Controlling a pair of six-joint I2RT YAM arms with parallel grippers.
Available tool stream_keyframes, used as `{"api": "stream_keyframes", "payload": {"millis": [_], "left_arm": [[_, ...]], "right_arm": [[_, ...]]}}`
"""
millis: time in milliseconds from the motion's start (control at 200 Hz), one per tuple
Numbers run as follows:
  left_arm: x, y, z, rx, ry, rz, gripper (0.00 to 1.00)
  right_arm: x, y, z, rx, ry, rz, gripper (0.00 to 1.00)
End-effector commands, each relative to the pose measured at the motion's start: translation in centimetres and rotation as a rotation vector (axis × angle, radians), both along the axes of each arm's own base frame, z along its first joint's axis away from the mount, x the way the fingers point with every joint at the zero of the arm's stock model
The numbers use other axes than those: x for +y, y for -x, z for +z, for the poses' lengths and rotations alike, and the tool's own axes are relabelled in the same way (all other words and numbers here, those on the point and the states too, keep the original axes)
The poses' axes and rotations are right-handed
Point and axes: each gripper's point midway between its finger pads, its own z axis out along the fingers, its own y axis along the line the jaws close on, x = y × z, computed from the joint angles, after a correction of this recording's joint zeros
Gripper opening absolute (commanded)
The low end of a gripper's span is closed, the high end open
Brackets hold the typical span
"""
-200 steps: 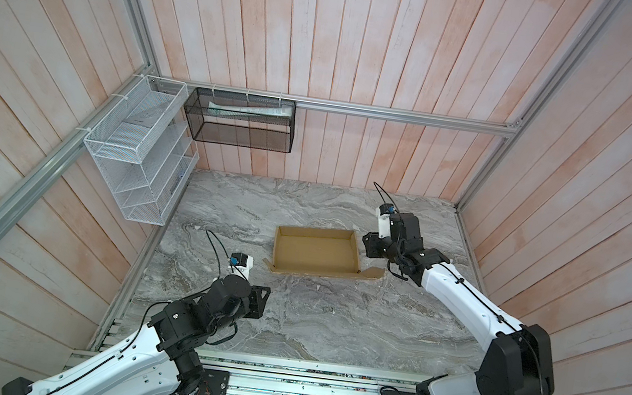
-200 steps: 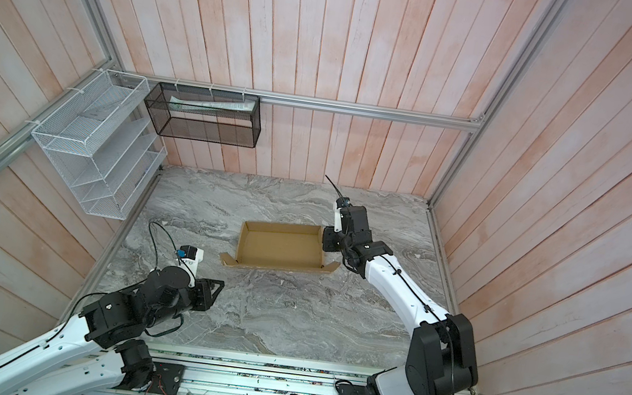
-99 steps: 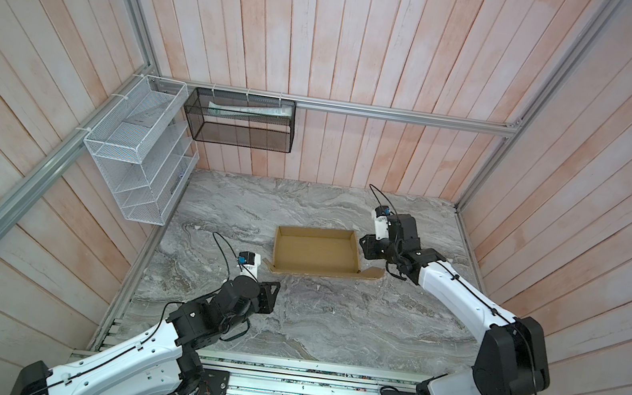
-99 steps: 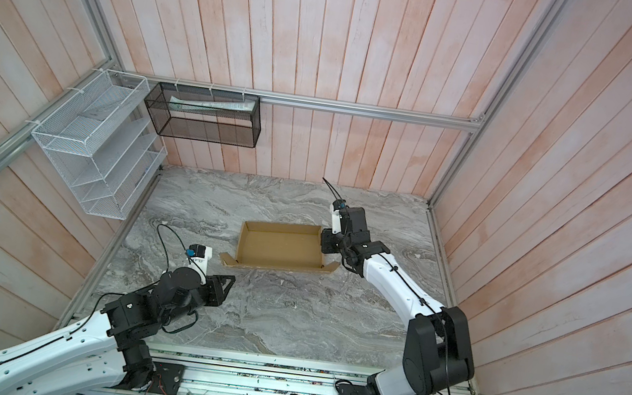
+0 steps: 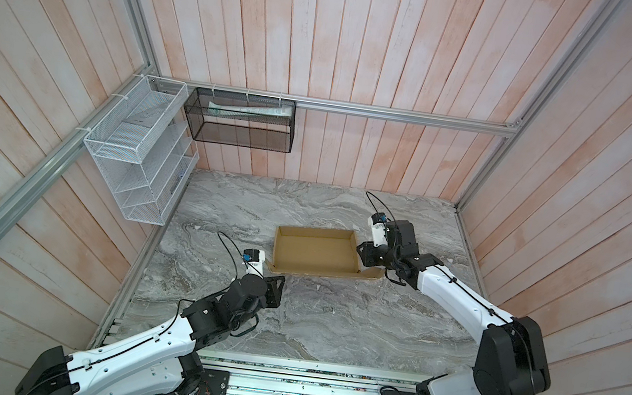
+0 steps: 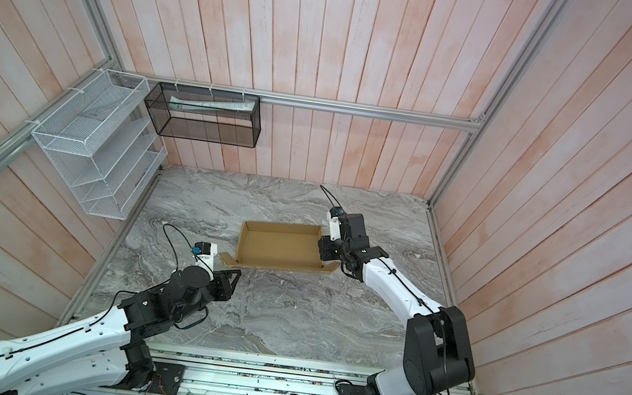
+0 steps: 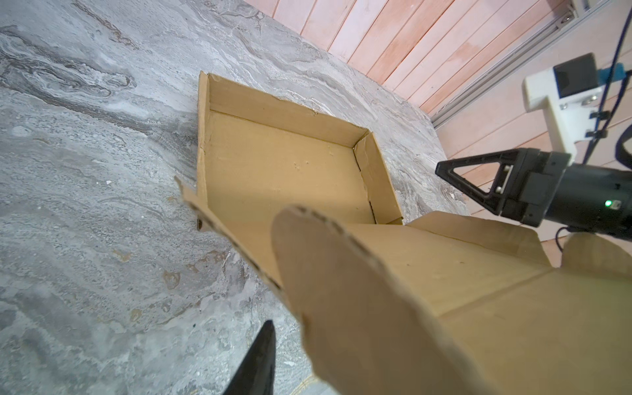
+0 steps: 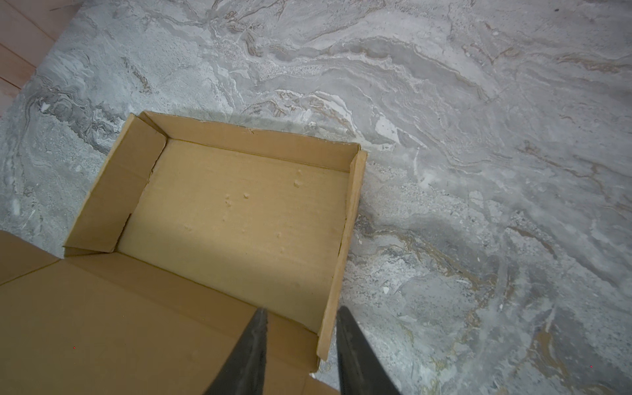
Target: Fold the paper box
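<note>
Paper box (image 5: pixel 315 253) (image 6: pixel 277 250) sits on the grey marble table (image 5: pixel 329 326), open side up, as a shallow tan tray. The back wall and both end walls are standing. The lid flap (image 5: pixel 320 274) hangs off the box's near long side, the side facing the arm bases. It looks lifted off the table, angle hard to judge.

Right gripper (image 8: pixel 301 311) is at the box's right end, near the front corner. Its fingers (image 8: pixel 246 355) stand apart and straddle that end wall, one over the cardboard inside and the other outside over bare marble. The wall runs closer to the outer finger and is not pinched, so there's no grip. In the left wrist view the same gripper (image 7: pixel 441 169) shows side-on just past the box's right end, above the flap.

Left gripper (image 5: pixel 276 285) (image 6: pixel 230 279) is just off the box's front-left corner, on the near side, pointing towards the flap. In its wrist view the flap's rounded ear tab (image 7: pixel 342 290) fills the foreground. One dark finger (image 7: pixel 260 359) shows beside the tab with marble visible between them. The other finger is hidden behind cardboard, but the jaws are part open.

The box floor (image 8: pixel 239 212) is bare, with a few small dents.

Behind the box and to its left, a black mesh basket (image 5: pixel 243 121) hangs on the back wall. A white wire rack (image 5: pixel 136 152) is further left of the box, on the side wall.
</note>
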Motion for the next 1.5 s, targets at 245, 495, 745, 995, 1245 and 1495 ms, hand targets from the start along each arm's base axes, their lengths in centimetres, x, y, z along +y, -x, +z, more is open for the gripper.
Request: {"api": "stream_keyframes", "payload": {"millis": [245,495,745,995,1245,1495], "left_arm": [[-0.2,-1.6,-0.4,-0.054,-0.026,0.047,0.36],[-0.3,-3.2,0.1,-0.075,-0.040,0.059,0.36],[0.8,-4.7,0.4,-0.088,-0.031,0.085,0.36],[1.7,-6.2,1.0,-0.107,-0.043,0.097,0.36],[2.0,-7.5,1.4,-0.119,-0.049,0.094,0.36],[2.1,-8.9,1.3,-0.117,-0.058,0.093,0.36]], "right_arm": [[-0.2,1.1,0.4,-0.018,-0.018,0.022,0.35],[-0.1,2.0,0.2,-0.016,-0.025,0.036,0.35],[0.8,2.9,-0.2,-0.002,-0.044,0.068,0.35],[2.4,3.8,0.6,0.002,-0.068,0.115,0.35],[4.5,4.8,1.4,-0.004,-0.083,0.177,0.35],[6.6,5.5,1.8,-0.005,-0.079,0.228,0.36]]}}
